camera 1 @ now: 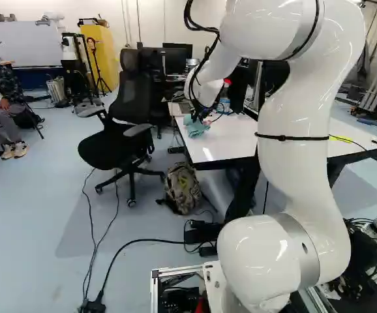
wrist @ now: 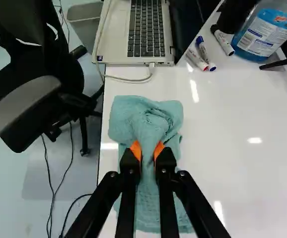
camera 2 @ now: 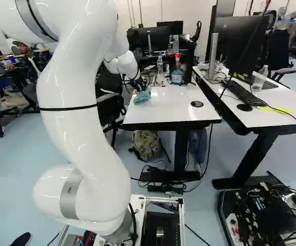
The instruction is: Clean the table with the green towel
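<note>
At the white table's (camera 2: pixel 173 110) left edge, in the right base view, my gripper (camera 2: pixel 142 88) is low over the top with the green towel (camera 2: pixel 142 96) under it. The left base view shows the same towel (camera 1: pixel 196 126) by the table's edge. In the wrist view my gripper (wrist: pixel 147 151) is shut on a bunched ridge of the towel (wrist: pixel 146 119), one orange pad on each side. The rest of the cloth spreads on the tabletop ahead of the fingers and beneath them, partly hidden by them.
Ahead of the gripper lie a laptop (wrist: pixel 146 34), markers (wrist: pixel 198 57) and a blue bottle (wrist: pixel 265 32). A black chair (camera 1: pixel 126 124) stands beside the table, a backpack (camera 1: pixel 182 188) under it. A second table (camera 2: pixel 286 105) holds a monitor and keyboard.
</note>
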